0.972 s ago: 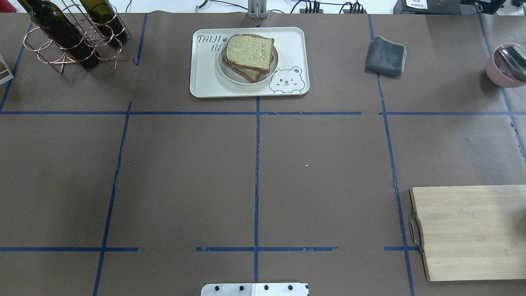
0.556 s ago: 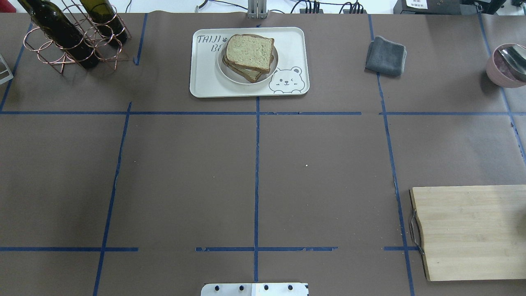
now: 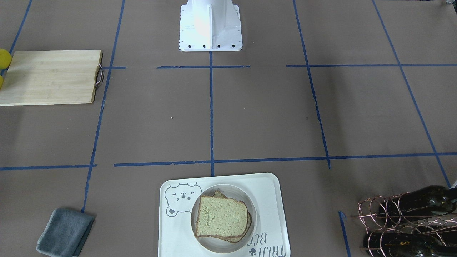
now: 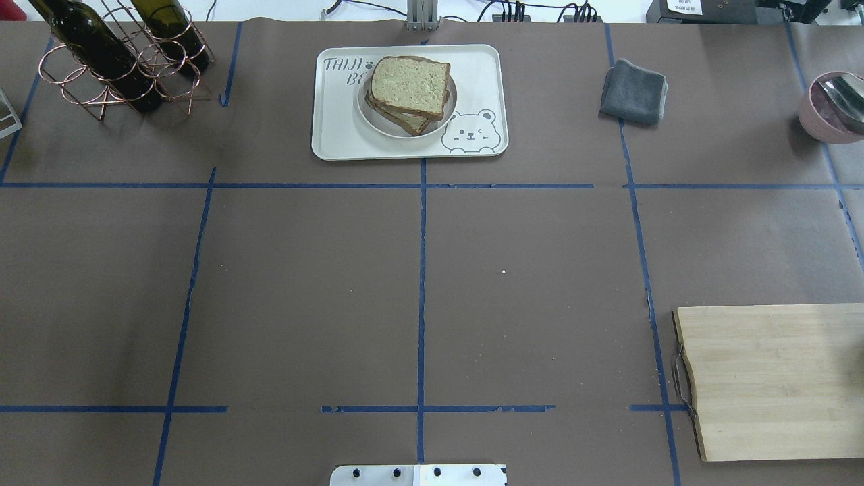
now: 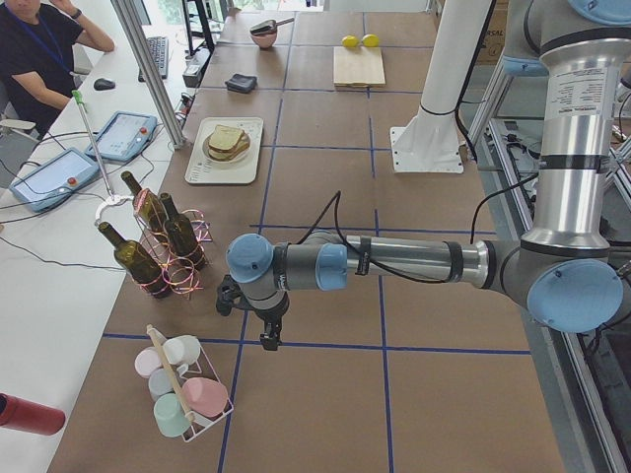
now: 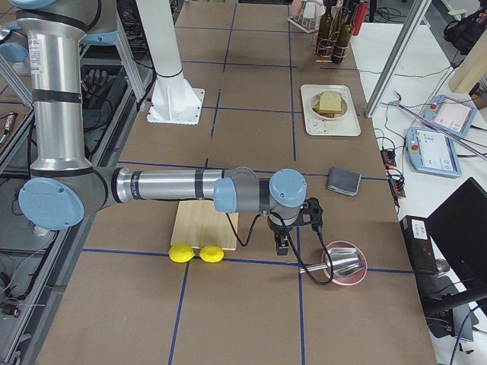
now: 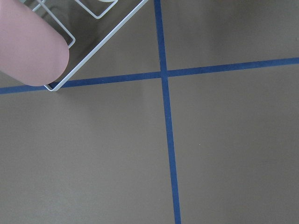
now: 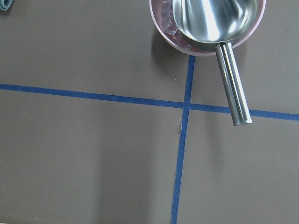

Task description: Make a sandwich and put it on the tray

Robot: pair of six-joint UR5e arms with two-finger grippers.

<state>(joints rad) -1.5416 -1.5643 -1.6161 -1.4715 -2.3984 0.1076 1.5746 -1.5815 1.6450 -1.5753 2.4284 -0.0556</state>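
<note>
The sandwich (image 4: pixel 408 88) is two stacked tan bread slices on a small round white plate (image 4: pixel 370 116), which stands on the cream bear tray (image 4: pixel 337 131) at the table's far middle. It also shows in the front view (image 3: pixel 221 217) on the tray (image 3: pixel 273 214). The egg is hidden. My left gripper (image 5: pixel 268 340) hangs over the table far to the left, near the bottle rack. My right gripper (image 6: pixel 282 245) hangs far to the right, by the pink bowl. Both show only in side views, so I cannot tell if they are open or shut.
A copper rack with wine bottles (image 4: pixel 115 61) stands at the far left. A grey cloth (image 4: pixel 633 91) lies right of the tray. A pink bowl with a steel ladle (image 8: pixel 208 18) and a wooden cutting board (image 4: pixel 776 381) are on the right. A cup rack (image 5: pixel 182 394) stands near the left arm.
</note>
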